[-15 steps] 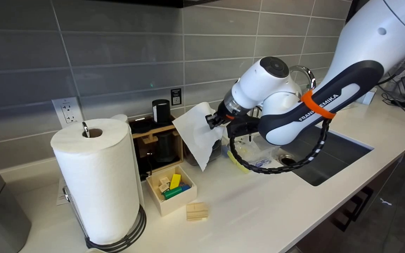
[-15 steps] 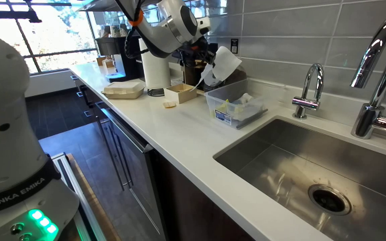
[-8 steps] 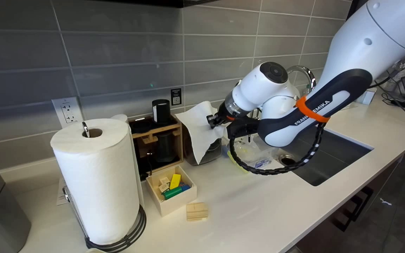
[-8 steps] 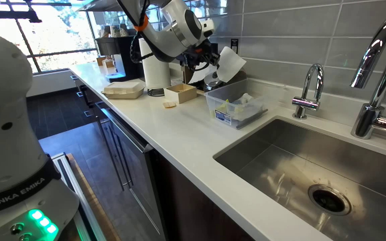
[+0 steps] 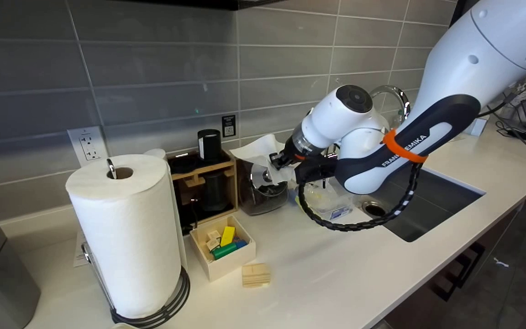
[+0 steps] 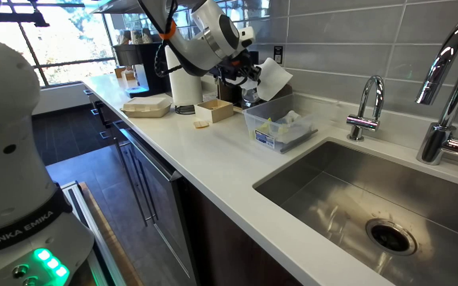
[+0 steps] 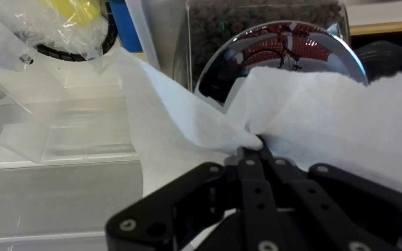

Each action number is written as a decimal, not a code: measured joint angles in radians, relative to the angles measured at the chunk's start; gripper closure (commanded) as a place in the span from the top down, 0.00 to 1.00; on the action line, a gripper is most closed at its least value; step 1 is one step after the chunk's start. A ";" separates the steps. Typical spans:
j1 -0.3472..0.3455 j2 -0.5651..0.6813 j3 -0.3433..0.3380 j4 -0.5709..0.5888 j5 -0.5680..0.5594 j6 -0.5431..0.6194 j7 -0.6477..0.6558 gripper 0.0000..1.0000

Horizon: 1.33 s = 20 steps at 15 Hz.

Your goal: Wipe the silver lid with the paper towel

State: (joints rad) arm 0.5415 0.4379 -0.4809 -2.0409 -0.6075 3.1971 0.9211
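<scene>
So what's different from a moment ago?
The end effector has dipped slightly, and the lower edge of the paper towel has lifted, uncovering part of the silver lid in an exterior view. The paper roll, the wooden box and the grip on the paper towel stayed as they were.

There are one silver lid (image 7: 277, 48), one held paper towel (image 7: 326, 115), one sink (image 6: 312, 214) and two faucets (image 6: 359, 121) (tall and short).

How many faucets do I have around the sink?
2, in an exterior view: a small faucet nearer the plastic bin, a large faucet at the right edge. More may stand out of frame.
</scene>
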 measured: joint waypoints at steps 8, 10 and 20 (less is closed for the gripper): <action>-0.001 -0.002 0.013 -0.030 0.001 -0.006 0.001 0.00; -0.002 -0.003 0.020 -0.038 0.001 -0.014 0.001 0.00; -0.044 -0.004 0.135 -0.061 0.004 -0.045 -0.001 0.00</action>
State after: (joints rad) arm 0.4972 0.4340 -0.3454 -2.1022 -0.6038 3.1526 0.9198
